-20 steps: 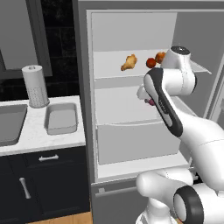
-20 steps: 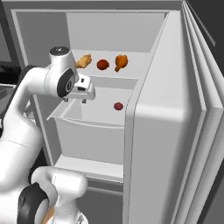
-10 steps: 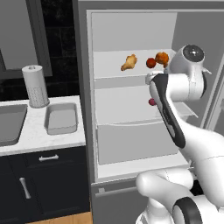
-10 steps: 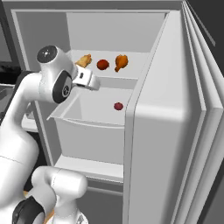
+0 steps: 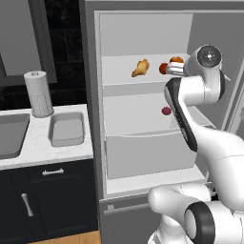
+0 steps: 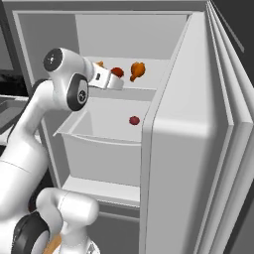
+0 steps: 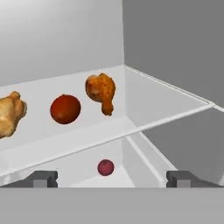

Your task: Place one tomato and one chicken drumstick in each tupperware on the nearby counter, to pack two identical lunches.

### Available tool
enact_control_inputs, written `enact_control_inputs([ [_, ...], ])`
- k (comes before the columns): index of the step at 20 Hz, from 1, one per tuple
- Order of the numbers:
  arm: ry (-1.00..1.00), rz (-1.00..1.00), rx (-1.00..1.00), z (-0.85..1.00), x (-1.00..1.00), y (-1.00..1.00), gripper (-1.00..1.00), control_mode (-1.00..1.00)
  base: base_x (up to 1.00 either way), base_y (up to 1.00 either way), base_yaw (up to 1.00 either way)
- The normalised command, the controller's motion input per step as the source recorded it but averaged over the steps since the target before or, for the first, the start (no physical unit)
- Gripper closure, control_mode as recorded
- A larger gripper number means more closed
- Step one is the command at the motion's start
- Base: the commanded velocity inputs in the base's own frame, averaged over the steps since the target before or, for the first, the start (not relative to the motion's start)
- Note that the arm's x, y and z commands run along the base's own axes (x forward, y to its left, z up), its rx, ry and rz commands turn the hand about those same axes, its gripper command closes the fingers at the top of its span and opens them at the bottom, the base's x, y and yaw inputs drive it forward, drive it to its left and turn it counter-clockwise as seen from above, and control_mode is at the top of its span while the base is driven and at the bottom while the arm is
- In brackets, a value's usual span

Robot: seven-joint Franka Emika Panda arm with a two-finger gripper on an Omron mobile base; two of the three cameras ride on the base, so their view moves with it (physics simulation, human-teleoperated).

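The white arm climbs from its base low in the near foreground, bends at a dark elbow joint and reaches up and away toward the far side. The round wrist joint sits at the top of the reach, with the hand turned roughly level and pointing forward. The gripper (image 7: 112, 179) looks straight ahead, its jaws spread wide, the two dark fingertips (image 7: 41, 178) well apart with nothing held between them.

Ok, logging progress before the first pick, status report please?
Gripper open, empty, facing the fridge's upper shelf. Round red tomato and browned chicken drumstick there, untouched. Shallow grey tupperware tray empty. Nothing blocking.
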Motion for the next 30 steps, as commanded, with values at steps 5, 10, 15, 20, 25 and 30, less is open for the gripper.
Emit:
enact_control_inputs([
  [5, 0.05, -0.01, 0.01, 0.0, 0.75, -0.16, -1.0, -1.0, 0.0, 0.0, 0.0],
  [10, 0.01, 0.01, 0.0, 0.0, 0.91, -0.33, -1.0, -1.0, 0.0, 0.0, 0.0],
  [15, 0.14, 0.07, 0.0, 0.0, 0.91, -0.45, -1.0, -1.0, 0.0, 0.0, 0.0],
  [20, 0.12, 0.0, 0.0, -0.02, 0.83, -0.11, -1.0, -1.0, 0.0, 0.0, 0.0],
  [25, 0.0, 0.0, 0.0, -0.04, 0.68, -0.02, -1.0, -1.0, 0.0, 0.0, 0.0],
  [30, 0.06, 0.0, 0.0, -0.18, 0.36, 0.0, -1.0, -1.0, 0.0, 0.0, 0.0],
])
